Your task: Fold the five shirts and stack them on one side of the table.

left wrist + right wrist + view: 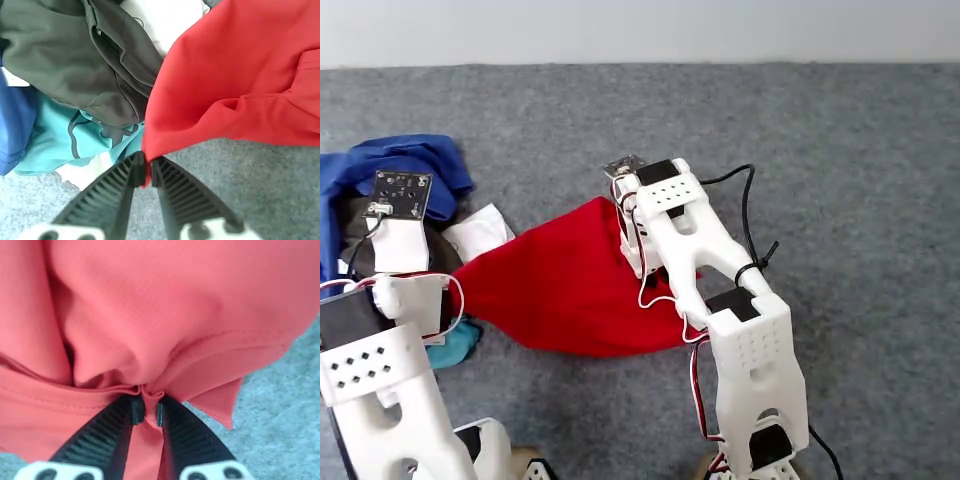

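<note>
Your red shirt (565, 290) spreads across the middle of the grey worktop (840, 160), drawn out between the two arms. In the high view it tapers to a point on the side of the left arm (390, 340) and runs under the right arm (710, 270) on the other side. From above, the arms' white bodies cover both grasps, so you read those from the wrist views.

In the left wrist view, the left gripper (146, 169) has its black ribbed fingers (117, 185) pressed together on the very corner of the red shirt. A sliver of red shows between the tips, and the cloth fans away from there above the worktop.

In the right wrist view, the right gripper (146, 410) pinches a bunched fold of the same shirt, with a stitched hem gathered right at the tips. A small red flap hangs just beside them over the grey surface.

The other shirts sit in a loose heap on the left arm's side. From above you see a blue shirt (395, 160) at the far side of the heap. A white shirt (480, 232) touches the red shirt's edge, and a bit of a teal shirt (455, 345) pokes out beside the left arm.

The left wrist view gives you much more of the heap's middle. A dark grey shirt (75, 55) lies rumpled over the teal shirt, which carries a dark printed outline. The red shirt's edge meets the dark grey one.
</note>
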